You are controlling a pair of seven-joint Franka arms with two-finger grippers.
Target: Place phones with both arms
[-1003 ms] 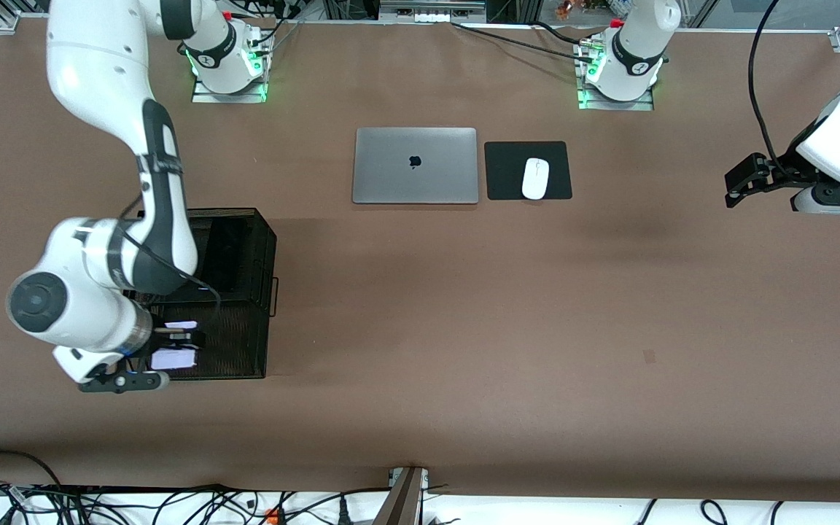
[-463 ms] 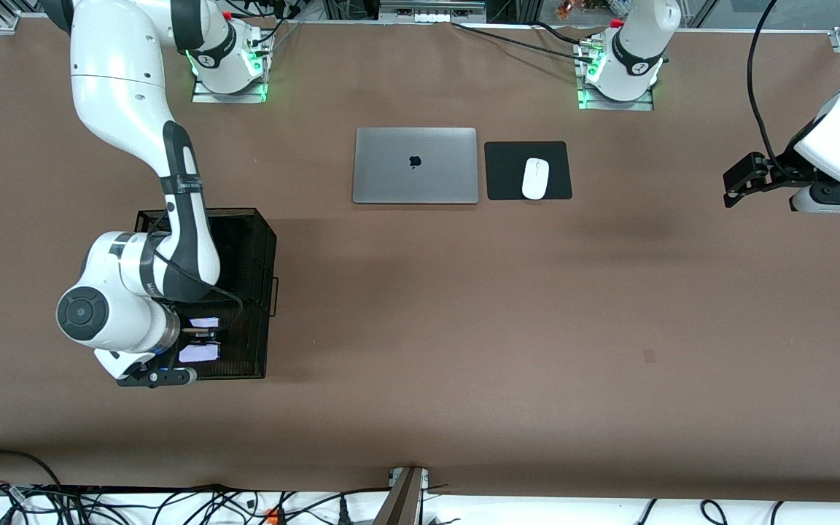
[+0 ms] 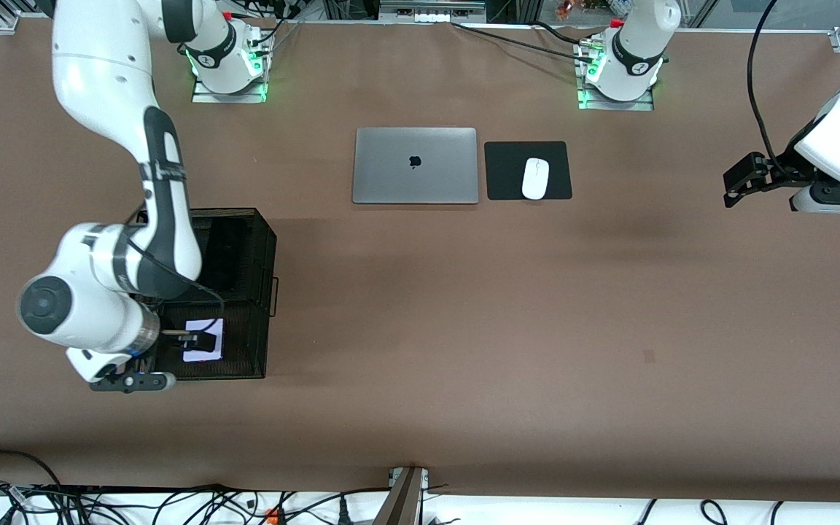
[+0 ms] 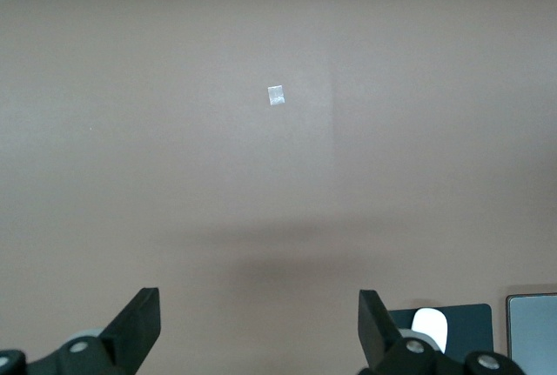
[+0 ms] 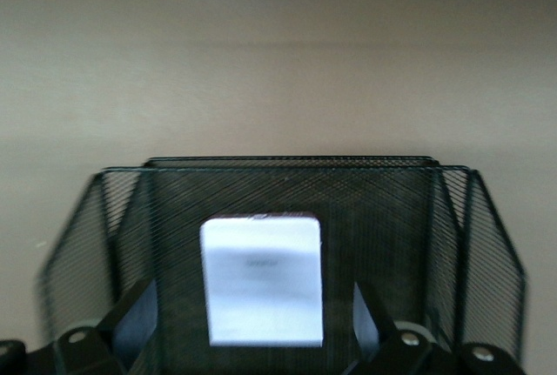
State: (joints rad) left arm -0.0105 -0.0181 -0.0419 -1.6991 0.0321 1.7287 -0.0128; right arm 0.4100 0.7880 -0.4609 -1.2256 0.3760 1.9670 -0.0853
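White-lavender phone lies in the mesh basket beneath the right hand, fingers spread, empty; left hand waits open over the counter.

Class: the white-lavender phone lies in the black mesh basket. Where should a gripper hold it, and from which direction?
The white-lavender phone lies flat in the black mesh basket, so only its top face is exposed. Likely best: come straight down and pinch its two long edges. The right gripper hangs open above it, fingers either side.
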